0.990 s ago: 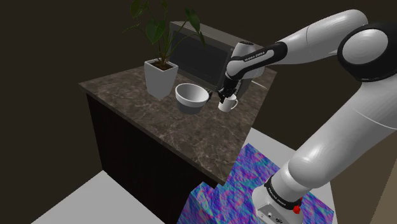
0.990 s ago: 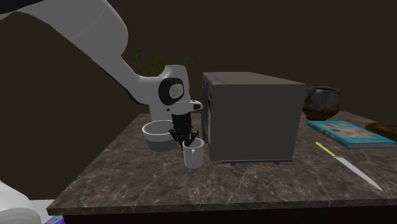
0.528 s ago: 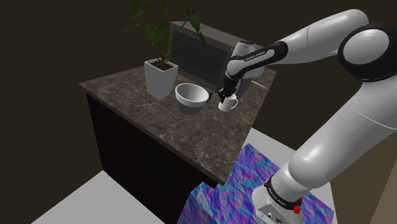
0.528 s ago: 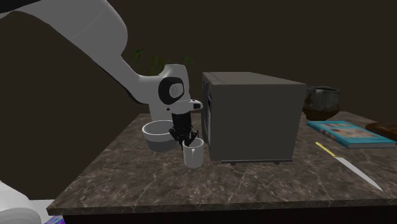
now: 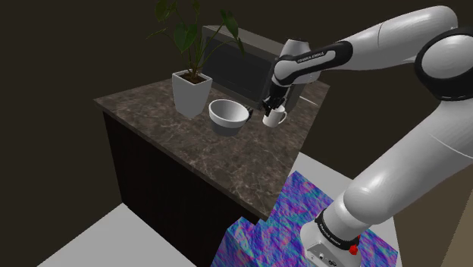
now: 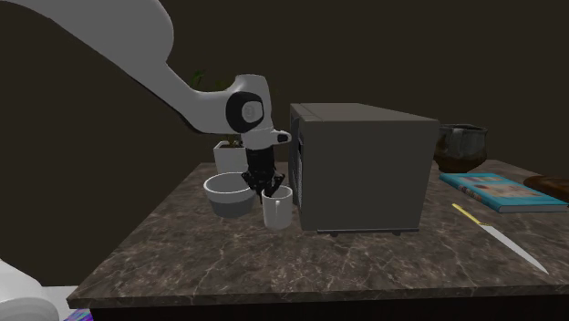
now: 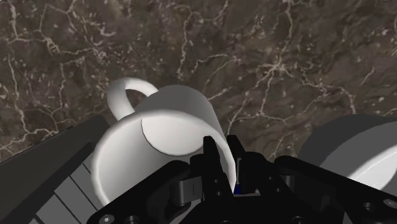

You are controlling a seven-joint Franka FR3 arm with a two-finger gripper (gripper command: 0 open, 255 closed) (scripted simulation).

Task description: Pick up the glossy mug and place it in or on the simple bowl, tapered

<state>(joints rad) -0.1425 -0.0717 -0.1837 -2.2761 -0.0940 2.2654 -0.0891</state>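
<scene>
The mug has lifted off the worktop, jaws clamped on its rim; the bowl waits just left, mid-frame.

Outstretched arm's end effector points down, clasping mug rim

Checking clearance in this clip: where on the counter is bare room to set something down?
Free: the front strip of the countertop in the second exterior view, bordered by bowl, grey box and knife. Crowded: the back, where planter, bowl, mug in the pincer and box stand close.
</scene>
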